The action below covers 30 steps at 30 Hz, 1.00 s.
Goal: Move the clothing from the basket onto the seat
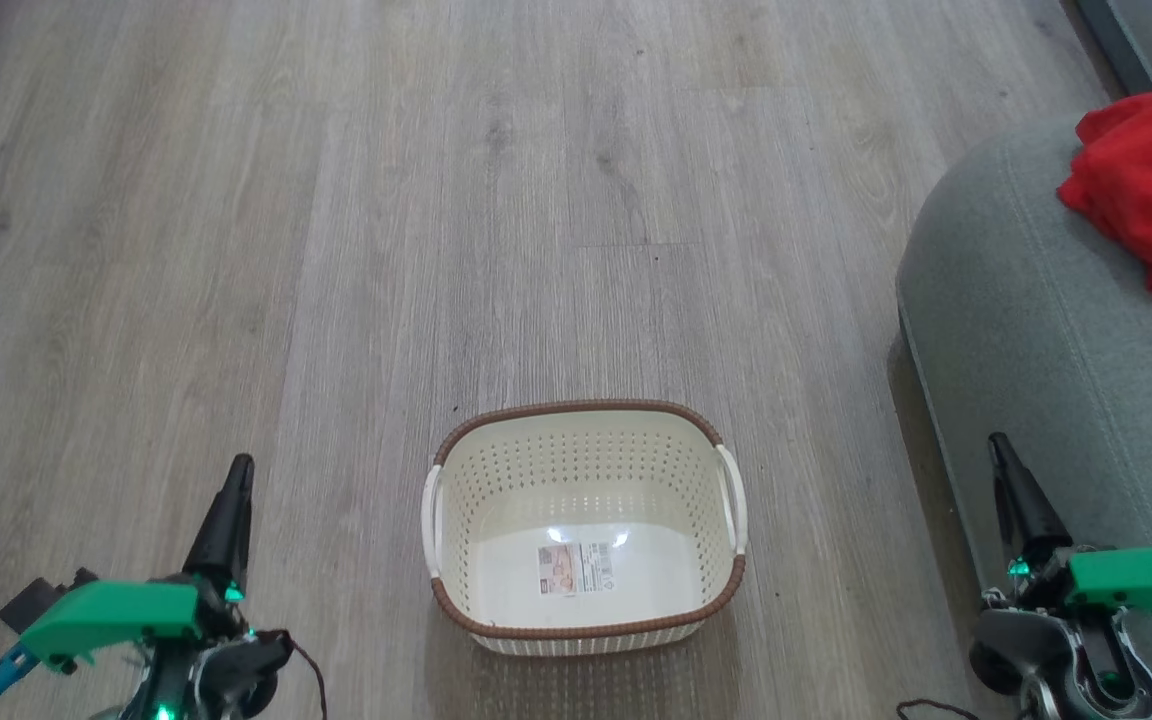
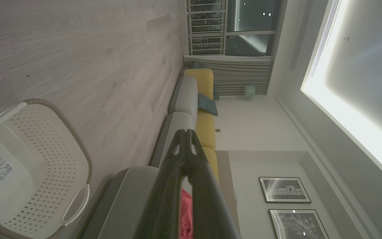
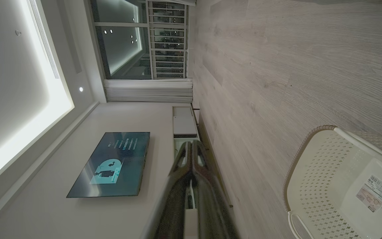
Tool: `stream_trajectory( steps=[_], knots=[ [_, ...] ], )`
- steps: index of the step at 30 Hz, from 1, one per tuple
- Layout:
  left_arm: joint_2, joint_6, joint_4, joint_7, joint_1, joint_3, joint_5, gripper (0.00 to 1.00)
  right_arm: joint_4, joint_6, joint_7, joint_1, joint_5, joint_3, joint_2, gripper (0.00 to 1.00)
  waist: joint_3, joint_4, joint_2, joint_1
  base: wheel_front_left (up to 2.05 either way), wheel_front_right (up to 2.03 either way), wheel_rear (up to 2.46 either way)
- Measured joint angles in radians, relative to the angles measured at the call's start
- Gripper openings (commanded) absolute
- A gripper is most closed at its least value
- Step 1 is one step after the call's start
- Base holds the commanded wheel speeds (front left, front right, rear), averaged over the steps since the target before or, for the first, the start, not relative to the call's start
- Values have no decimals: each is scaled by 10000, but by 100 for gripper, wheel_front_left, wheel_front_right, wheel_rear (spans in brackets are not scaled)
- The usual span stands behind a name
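Overhead, the head camera shows the cream basket (image 1: 576, 460) on the wood floor (image 1: 336, 200), its base label (image 1: 576, 568) uncovered. The red clothing (image 1: 1151, 190) is heaped on the grey seat (image 1: 1026, 320), cut off at the right edge. The left wrist camera adds yellow back cushions (image 2: 206, 129) and framed pictures (image 2: 284, 190); the right wrist camera adds a wall television (image 3: 111, 164). The left hand (image 1: 234, 490) and right hand (image 1: 1006, 470) flank the basket, fingers pressed together, holding nothing.

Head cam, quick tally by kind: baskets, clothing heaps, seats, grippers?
basket: 1
red clothing heap: 1
seat: 1
grippers: 2 (left gripper, right gripper)
Total: 5
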Motion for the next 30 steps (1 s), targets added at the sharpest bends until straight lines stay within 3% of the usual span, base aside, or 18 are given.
stream_trajectory(
  steps=[30],
  knots=[
    [-2, 0, 0, -2, 0, 2, 0, 0, 0, 0, 0, 0, 0, 0, 0, 0, 0, 0, 0, 0, 0, 0, 0]
  ],
)
